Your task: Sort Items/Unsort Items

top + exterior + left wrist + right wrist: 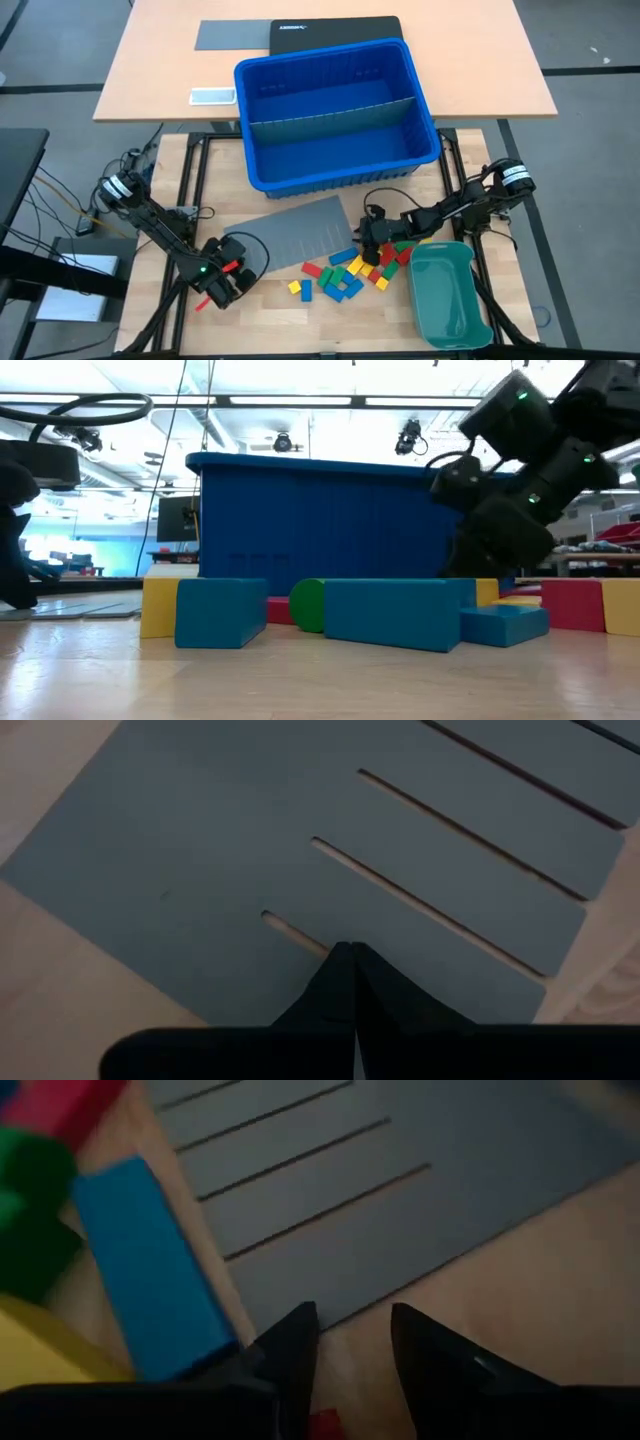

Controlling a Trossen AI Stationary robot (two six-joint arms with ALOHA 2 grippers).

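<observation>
The items, small red, yellow, green and blue blocks [350, 272], lie in a loose pile on the wooden table, next to the near right corner of a flat grey slotted sheet [300, 235]. My right gripper [368, 245] hangs open at the pile's far side. In its wrist view the right gripper [350, 1325] has only the sheet's edge, bare table and a bit of a red block between its fingers, and a blue block [150, 1270] lies just beside one finger. My left gripper [250, 258] is shut over the sheet's near left part, and its wrist view shows the left gripper [352, 950] at a slot's end. My left gripper points its shut fingertips [340, 970] steeply down at the grey sheet, beside the closed end of a slot [285, 928]. I cannot tell whether they touch the sheet, which lies flat.
A large blue bin [335, 110] with a grey divider stands at the far side. A teal tray [450, 295] sits at the near right, beside the pile. In the low view, blue [395, 612], yellow [158, 607] and red [575, 605] blocks line the foreground.
</observation>
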